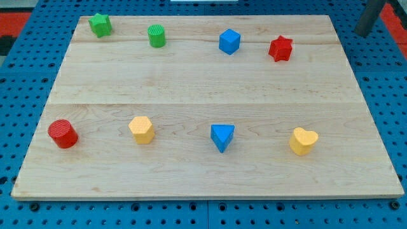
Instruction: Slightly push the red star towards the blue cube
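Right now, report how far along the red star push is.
Done: nothing visible; the red star sits apart from the blue cube, on its right in the view. In hand: my rod is at the view's top right, off the board, tip visible. Left: the whole push leftward.

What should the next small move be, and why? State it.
Probably bring my tip, now off the board at the view's top right, down to the right side of the red star. The blue cube sits to the star's left with bare board between them, so a short leftward push should follow.
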`<state>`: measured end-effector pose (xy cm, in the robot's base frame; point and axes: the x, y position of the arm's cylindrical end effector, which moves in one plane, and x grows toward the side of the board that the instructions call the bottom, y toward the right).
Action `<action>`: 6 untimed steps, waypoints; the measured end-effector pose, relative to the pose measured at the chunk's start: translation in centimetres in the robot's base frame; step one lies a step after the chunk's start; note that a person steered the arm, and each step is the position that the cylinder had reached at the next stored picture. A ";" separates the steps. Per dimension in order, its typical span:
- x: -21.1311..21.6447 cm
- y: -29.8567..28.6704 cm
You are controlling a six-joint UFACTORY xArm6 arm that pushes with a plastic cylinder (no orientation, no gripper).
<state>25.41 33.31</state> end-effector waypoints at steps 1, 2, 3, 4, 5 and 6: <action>0.0 -2.3; -0.3 -4.0; -1.7 -6.7; -2.4 -8.4; -2.5 -8.9; -2.5 -8.9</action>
<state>22.94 24.41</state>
